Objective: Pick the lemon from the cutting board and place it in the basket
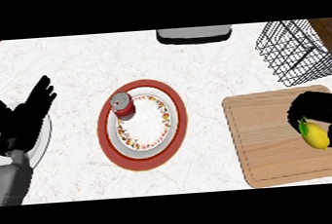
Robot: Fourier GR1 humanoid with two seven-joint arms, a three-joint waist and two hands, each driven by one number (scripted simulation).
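Two hands: both are showing, black, on grey forearms, one at each side of the view.
Right hand (326,115): sitting at 3 o'clock over the cutting board, its fingers are curling round the lemon and holding it.
Lemon (314,135): yellow, oval, with a small green tip; it is lying in the right hand's curl, over the board's right part, none of it being hidden by the fingers.
Cutting board (267,136): pale wood with straight grain and rounded corners, lying flat at 4 o'clock; its right edge is being cut off by the view.
Basket (294,51): dark wire mesh, standing at 2 o'clock just beyond the board; its far side is running out of view.
Left hand (21,116): resting at 9 o'clock with fingers spread and straight, holding nothing.
Plate (142,125): round, red rim and white centre with a patterned ring, lying at the middle of the desk.
Can (123,104): small, red, with a grey top, standing on the plate's upper left.
Desk (71,62): white marbled stone.
Grey object (194,34): at 12 o'clock, cut off by the top; hard to make out.
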